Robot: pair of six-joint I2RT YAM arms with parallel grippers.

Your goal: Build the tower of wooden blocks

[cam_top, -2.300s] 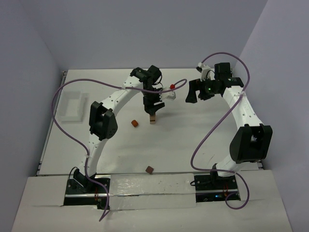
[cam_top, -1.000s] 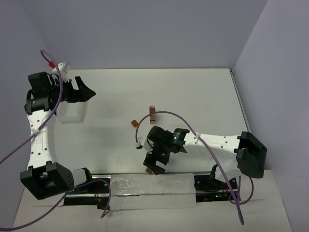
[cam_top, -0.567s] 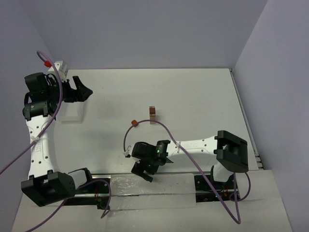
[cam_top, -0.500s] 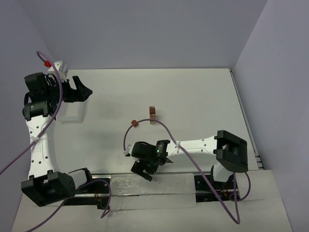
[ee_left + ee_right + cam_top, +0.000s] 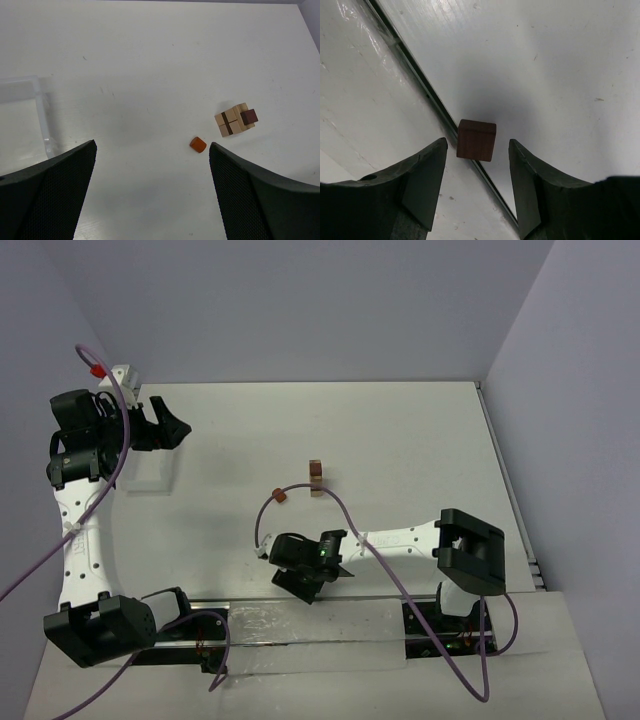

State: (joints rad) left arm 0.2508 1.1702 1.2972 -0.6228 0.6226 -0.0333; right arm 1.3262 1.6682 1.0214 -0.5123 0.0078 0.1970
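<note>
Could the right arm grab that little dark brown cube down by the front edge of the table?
Probably yes. The right gripper sits over the cube, one finger on each side with a small gap at both, and nothing else between them. The cube lies right at a dark seam, which might hinder a finger.

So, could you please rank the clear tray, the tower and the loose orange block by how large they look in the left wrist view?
1. clear tray, though partly cut off by the frame edge.
2. tower.
3. loose orange block, clearly the smallest.
</note>
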